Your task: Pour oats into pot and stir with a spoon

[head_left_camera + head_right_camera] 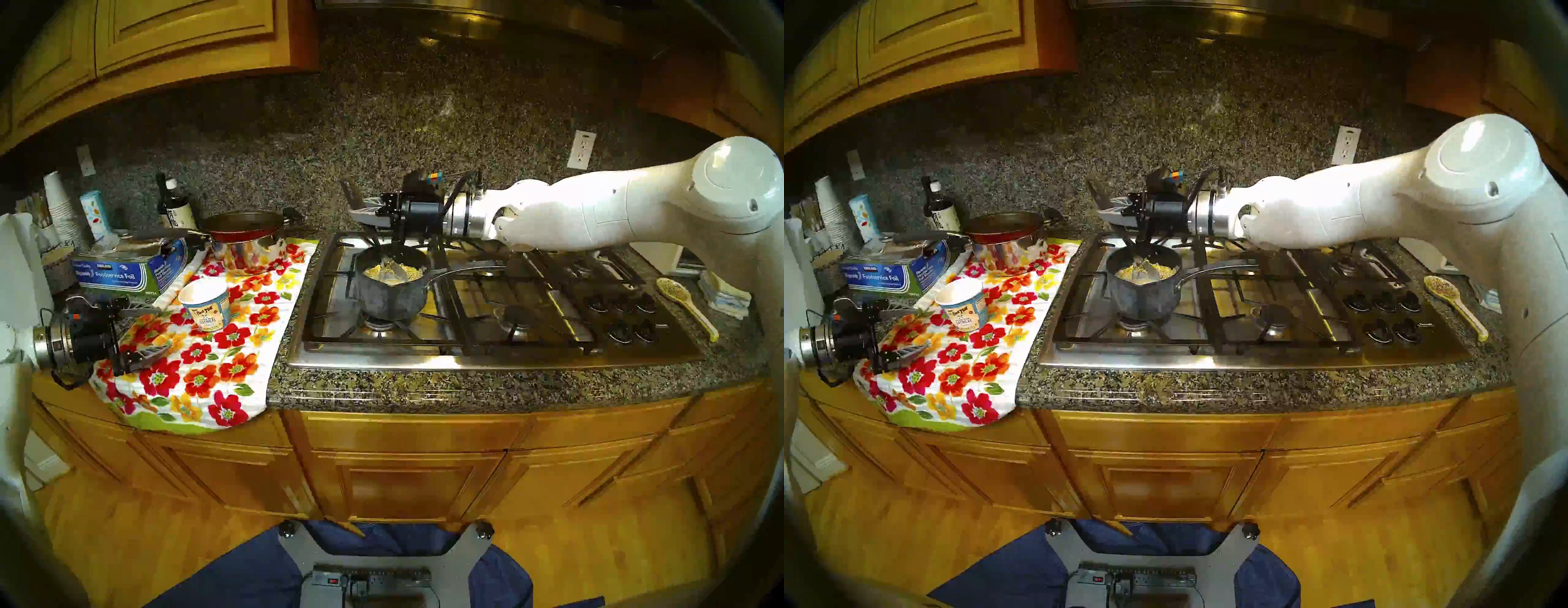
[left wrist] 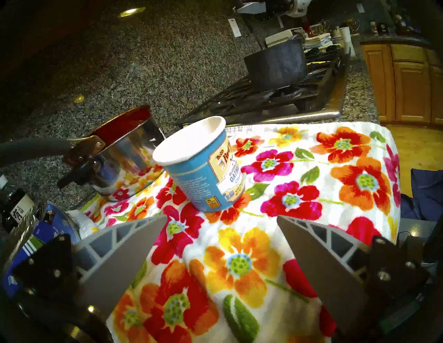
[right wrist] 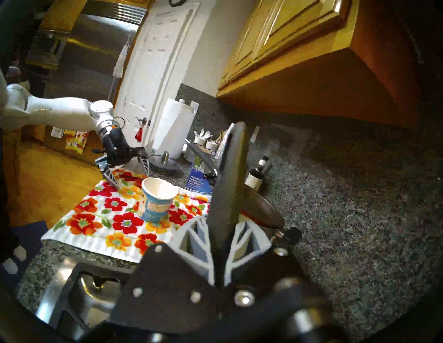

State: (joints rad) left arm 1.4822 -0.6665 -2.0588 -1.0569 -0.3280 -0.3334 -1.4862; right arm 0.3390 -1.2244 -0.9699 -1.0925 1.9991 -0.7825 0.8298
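The right gripper (image 1: 360, 208) is clenching the spoon (image 1: 392, 267), bowl down in the oats (image 1: 399, 271) inside the saucepan (image 1: 392, 293) on the near-left burner. Risk: sideways drag tipping the saucepan. The left gripper (image 1: 144, 331) is hanging released

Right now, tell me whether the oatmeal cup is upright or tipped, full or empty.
Upright and apparently empty: the oatmeal cup stands on the floral towel, and only white inner wall shows. Its bottom is hidden.

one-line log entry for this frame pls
phase: stirring | right hand: shut on spoon, bowl in pot | oats: in pot | cup: upright on towel | left hand: open, holding nothing
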